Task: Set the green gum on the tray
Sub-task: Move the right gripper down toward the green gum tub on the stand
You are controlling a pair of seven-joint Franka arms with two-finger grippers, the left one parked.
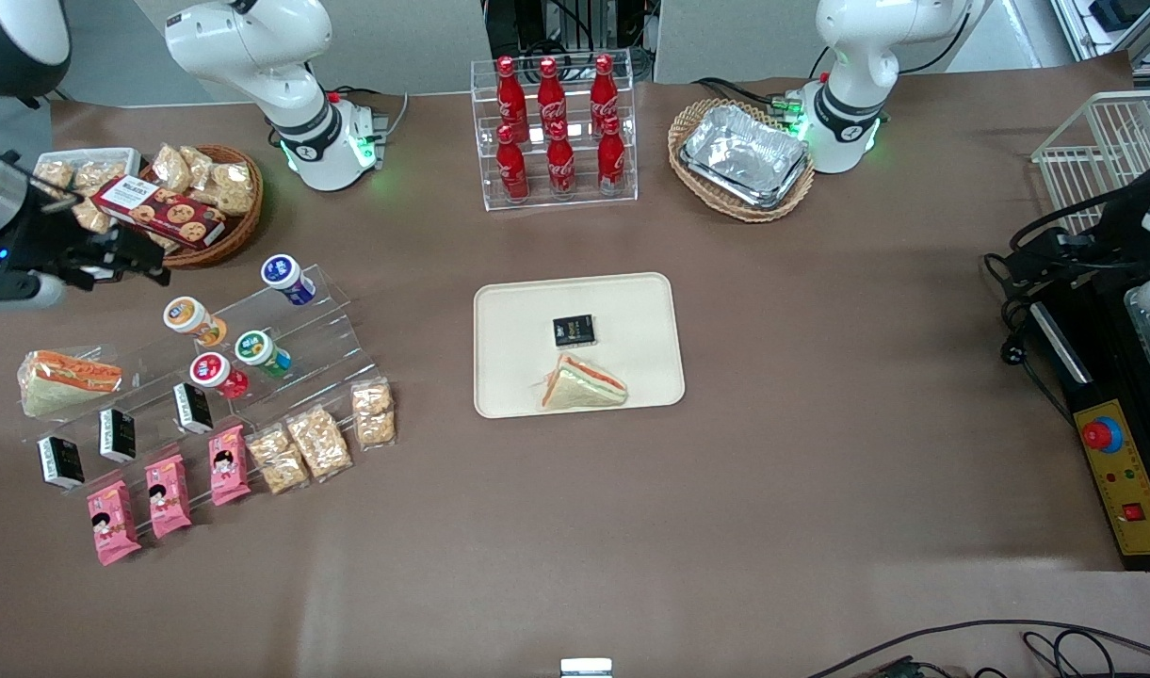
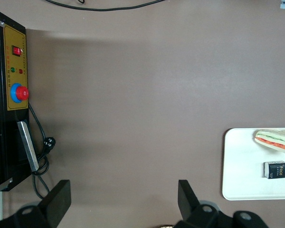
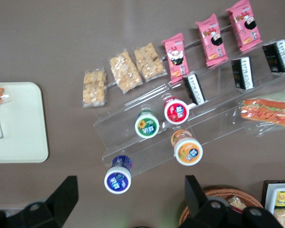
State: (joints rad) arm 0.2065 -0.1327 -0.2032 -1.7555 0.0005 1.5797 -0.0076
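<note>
1. Front view: the green gum (image 1: 261, 352) stands upright on the middle step of a clear acrylic stepped stand (image 1: 283, 325), toward the working arm's end of the table and well apart from the tray (image 1: 499, 311).
2. Four canisters share the stand: the red gum (image 1: 218, 374) just beside the green one and nearer the camera, the orange gum (image 1: 191, 318) a step up, the blue gum (image 1: 287, 279) on the top step.
3. The tray sits mid-table, holding a wrapped sandwich (image 1: 582, 384) at its nearer edge and a small black box (image 1: 574, 330) near the middle; the tray's end toward the working arm is bare.
4. Bare brown table (image 1: 424, 311) lies between stand and tray.
5. The gripper (image 1: 132, 259) hangs above the table's edge at the working arm's end, near a wicker basket of cookies (image 1: 218, 193); its fingers (image 3: 66, 192) stand wide apart, holding nothing.
6. Right wrist view shows the green gum (image 3: 147, 125) lid-on with a yellow flower mark, which the front view also shows, and the tray's rounded corner (image 3: 35, 152).
7. Front view alone shows six red bottles (image 1: 556, 127) in a clear rack and foil trays (image 1: 746, 155) in a second basket.
8. Along the stand's low step: three pink packets (image 1: 170, 494), three clear snack bags (image 1: 318, 441); three black boxes on the middle step, a second sandwich (image 1: 66, 379) on the top step.
</note>
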